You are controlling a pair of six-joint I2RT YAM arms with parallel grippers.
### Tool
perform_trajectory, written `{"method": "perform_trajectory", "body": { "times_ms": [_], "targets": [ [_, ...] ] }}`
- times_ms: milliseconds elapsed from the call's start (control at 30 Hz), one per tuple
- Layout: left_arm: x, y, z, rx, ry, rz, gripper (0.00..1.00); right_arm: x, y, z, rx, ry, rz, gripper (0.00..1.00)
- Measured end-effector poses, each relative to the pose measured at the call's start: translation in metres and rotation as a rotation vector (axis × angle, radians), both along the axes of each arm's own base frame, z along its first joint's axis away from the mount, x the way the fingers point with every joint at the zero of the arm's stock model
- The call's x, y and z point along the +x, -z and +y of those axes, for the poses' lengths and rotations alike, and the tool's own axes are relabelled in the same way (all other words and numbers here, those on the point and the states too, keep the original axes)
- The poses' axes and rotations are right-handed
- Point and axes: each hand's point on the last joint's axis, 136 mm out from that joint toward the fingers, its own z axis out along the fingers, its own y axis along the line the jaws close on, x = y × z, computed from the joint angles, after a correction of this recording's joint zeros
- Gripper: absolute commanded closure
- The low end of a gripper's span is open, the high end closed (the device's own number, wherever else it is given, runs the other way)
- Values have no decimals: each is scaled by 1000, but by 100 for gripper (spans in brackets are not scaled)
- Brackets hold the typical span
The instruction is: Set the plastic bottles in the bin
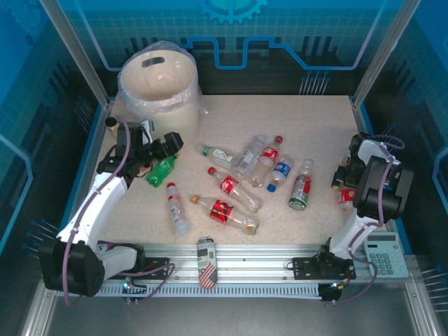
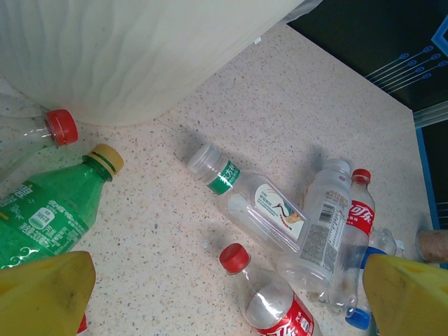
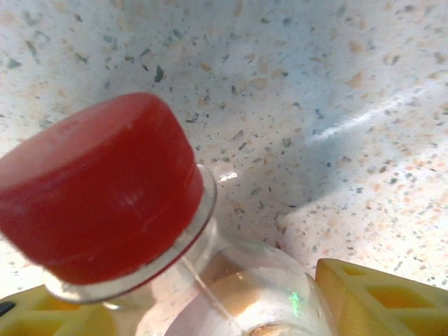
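light: bright, even | shadows: soft | glare: streak on table [image 3: 350,122] | blur: red cap [image 3: 98,189] near lens

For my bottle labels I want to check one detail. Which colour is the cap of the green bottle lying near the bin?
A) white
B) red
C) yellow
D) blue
C: in the left wrist view the green bottle ends in a yellow cap, close to the wall of the bin.
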Motion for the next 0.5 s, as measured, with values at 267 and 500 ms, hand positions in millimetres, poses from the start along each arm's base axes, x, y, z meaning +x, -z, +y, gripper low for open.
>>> {"method": "perform_trajectory", "body": {
  "times_ms": [267, 500],
  "targets": [
    [0, -2, -3, -34, -6, 8, 1, 32, -68, 11, -36, -46, -164, 40],
    [-6, -32, -58, -72, 187, -54, 1, 78, -179, 99, 122, -177, -545, 38]
  ]
}}
